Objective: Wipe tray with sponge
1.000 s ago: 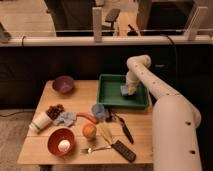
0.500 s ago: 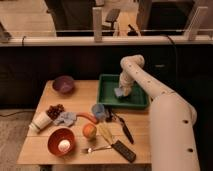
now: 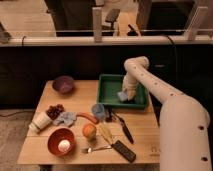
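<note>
A green tray [image 3: 111,91] sits at the back right of the wooden table. A pale blue sponge [image 3: 122,95] lies inside it, near the front middle. My white arm reaches over the tray from the right, and my gripper [image 3: 126,93] points down onto the sponge, pressing it against the tray floor. The fingertips show below the arm's wrist.
On the table are a purple bowl [image 3: 63,84], grapes [image 3: 54,109], a white cup [image 3: 38,123], a blue cloth [image 3: 65,118], a carrot [image 3: 89,118], a blue cup [image 3: 98,111], an orange [image 3: 89,131], a red bowl [image 3: 61,142], a banana [image 3: 106,134], a fork [image 3: 97,148], a knife [image 3: 123,128] and a black remote [image 3: 123,150].
My gripper and the sponge have slid across the tray floor, toward the front. The other objects have not moved.
</note>
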